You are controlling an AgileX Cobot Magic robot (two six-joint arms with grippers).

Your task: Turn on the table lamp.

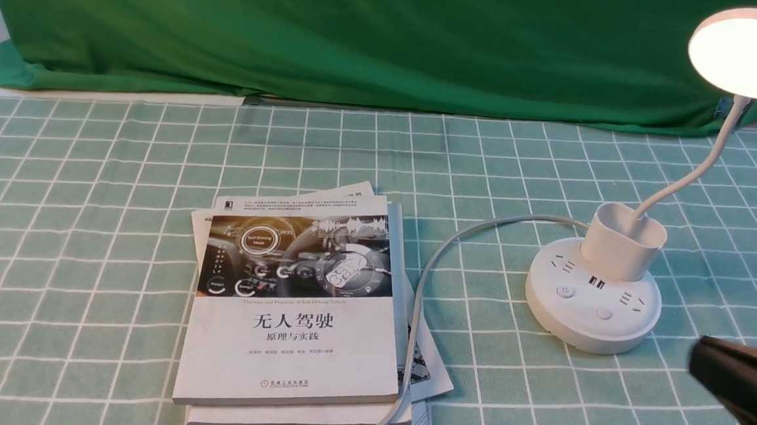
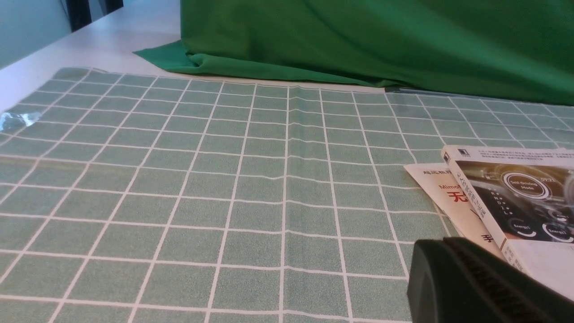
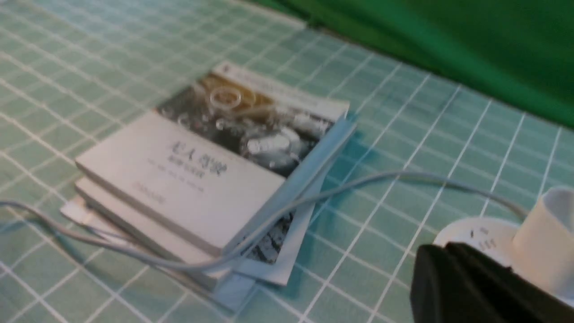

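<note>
The white table lamp (image 1: 593,304) stands at the right of the checked cloth. Its disc head (image 1: 749,54) glows at the top right, on a thin bent neck (image 1: 696,169) rising from a cup holder (image 1: 621,244). The round base (image 3: 475,240) carries sockets and two buttons (image 1: 565,292). A grey cord (image 1: 427,274) runs from the base across the books. My right gripper (image 1: 701,363) is shut and empty, just right of the base and a little nearer than it, not touching. My left gripper (image 2: 423,264) is shut and empty, low over the cloth left of the books.
Two stacked books (image 1: 294,306) on loose sheets lie at the centre, with the cord draped over their right edge. A green cloth backdrop (image 1: 363,34) closes off the far side. A shiny bit of tape (image 2: 15,120) sits at the cloth's left edge.
</note>
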